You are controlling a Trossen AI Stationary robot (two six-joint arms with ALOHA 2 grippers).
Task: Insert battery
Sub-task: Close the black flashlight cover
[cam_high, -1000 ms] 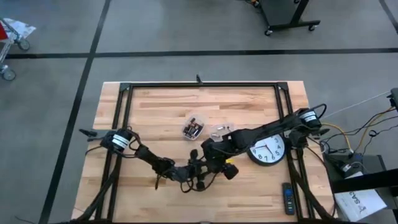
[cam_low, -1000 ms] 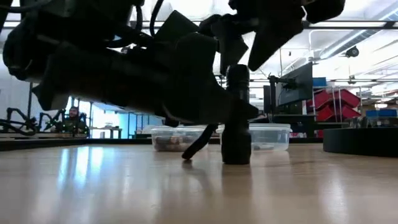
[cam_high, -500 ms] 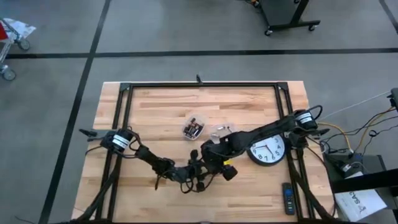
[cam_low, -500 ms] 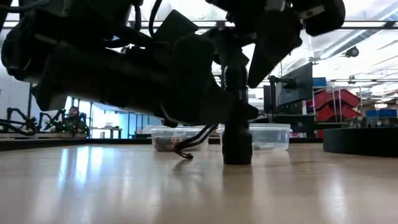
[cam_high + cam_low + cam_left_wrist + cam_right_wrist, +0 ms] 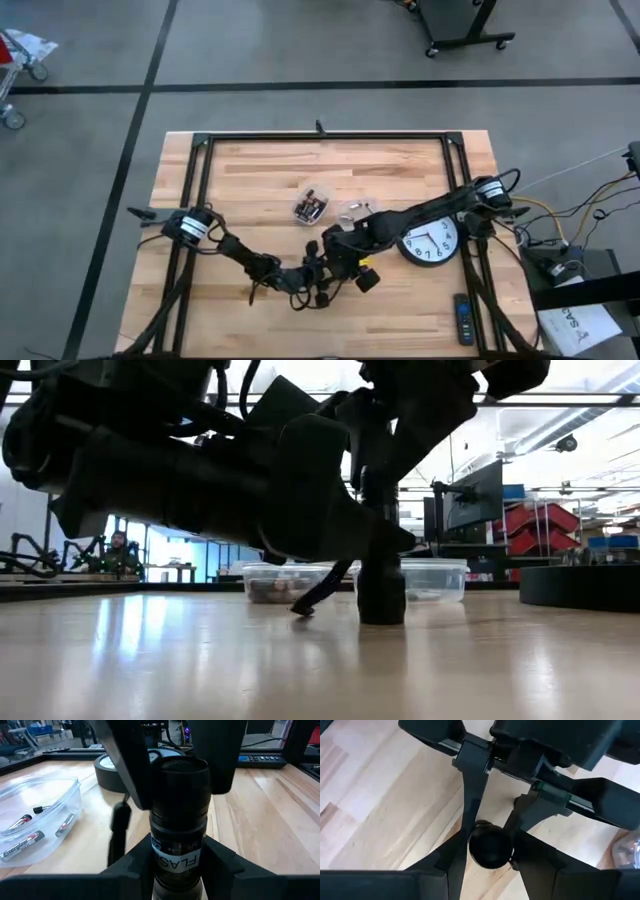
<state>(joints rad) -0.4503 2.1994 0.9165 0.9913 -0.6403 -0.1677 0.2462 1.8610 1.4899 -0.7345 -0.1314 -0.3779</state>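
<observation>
Both pincers [image 5: 177, 865] [image 5: 487, 847] grip black cylindrical flashlight [image 5: 179, 815]

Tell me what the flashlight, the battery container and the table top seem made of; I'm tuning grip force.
Flashlight: black body, matte with ribbed rings, likely metal or hard plastic; the look leaves it open. Battery container: clear, thin glossy plastic; the batteries show through its wall. Table top: light wood planks with visible grain and seams, smooth finish that reflects light in the low view.

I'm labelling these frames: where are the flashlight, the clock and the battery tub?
flashlight [image 5: 179, 820]: left wrist view, middle of its body.
clock [image 5: 432, 241]: high view, white face.
battery tub [image 5: 35, 827]: left wrist view, clear front wall.
</observation>
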